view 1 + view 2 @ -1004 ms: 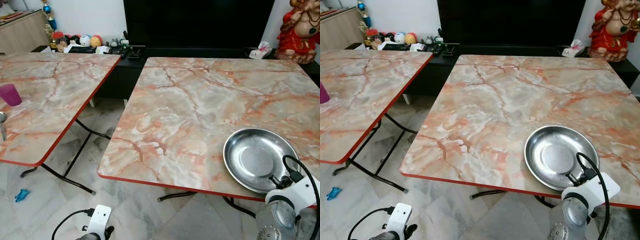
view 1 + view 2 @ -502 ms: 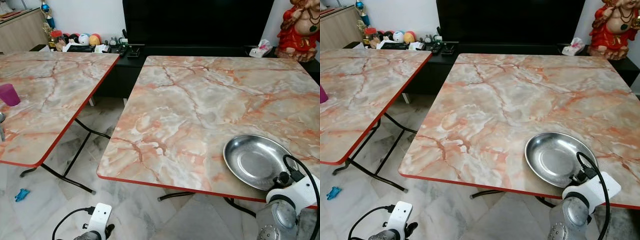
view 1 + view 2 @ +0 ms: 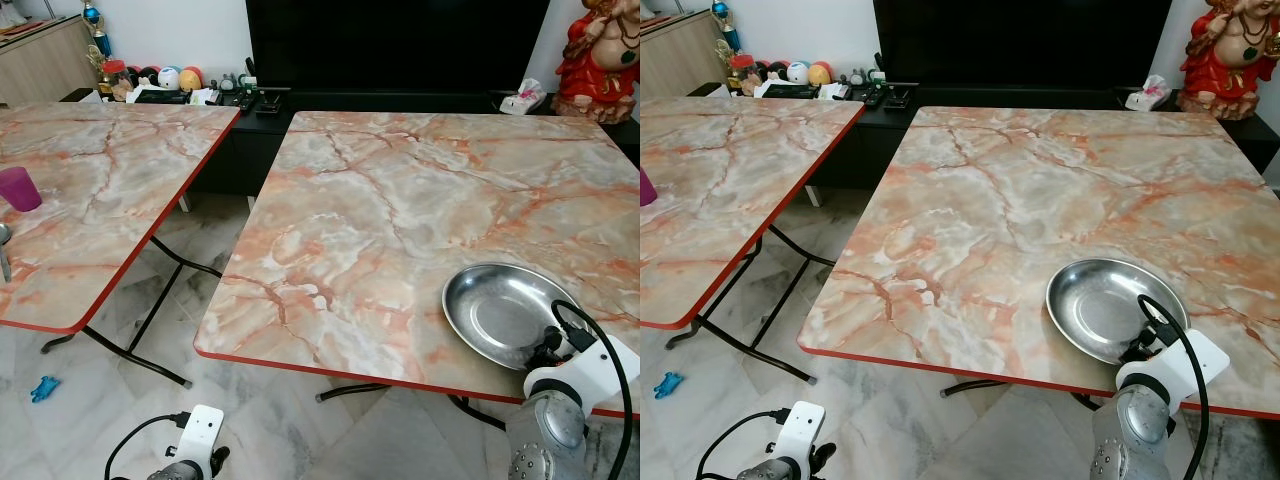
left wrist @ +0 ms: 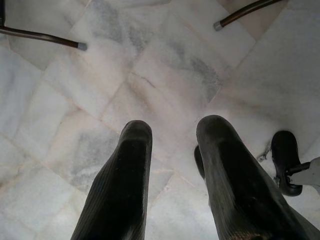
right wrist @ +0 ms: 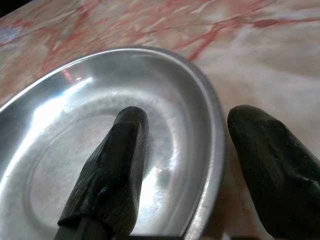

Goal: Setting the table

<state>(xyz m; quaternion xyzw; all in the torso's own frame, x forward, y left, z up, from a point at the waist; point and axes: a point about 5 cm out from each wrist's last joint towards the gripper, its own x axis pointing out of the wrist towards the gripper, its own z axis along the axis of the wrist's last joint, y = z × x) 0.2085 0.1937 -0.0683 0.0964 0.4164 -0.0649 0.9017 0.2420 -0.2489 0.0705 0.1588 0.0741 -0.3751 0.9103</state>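
Steel plate (image 3: 497,312) — round, shiny — straddled by right pincer (image 5: 192,150).

Each silver arm ends in a white wrist housing fed by a looping black cable. The right gripper (image 5: 185,150) and the left gripper (image 4: 172,145) each carry two long black fingers (image 5: 107,170), finely ribbed and round-tipped.

Steel plate (image 5: 75,125): round, shallow, polished, with a raised rim and flat centre catching bright glare. Rests on a marble-patterned tabletop (image 5: 280,60) (pink-orange veins on cream). Right gripper (image 5: 187,150): two black ribbed fingers (image 5: 117,165) parted, straddling the plate's rim, one over the inside, the other outside above the tabletop.
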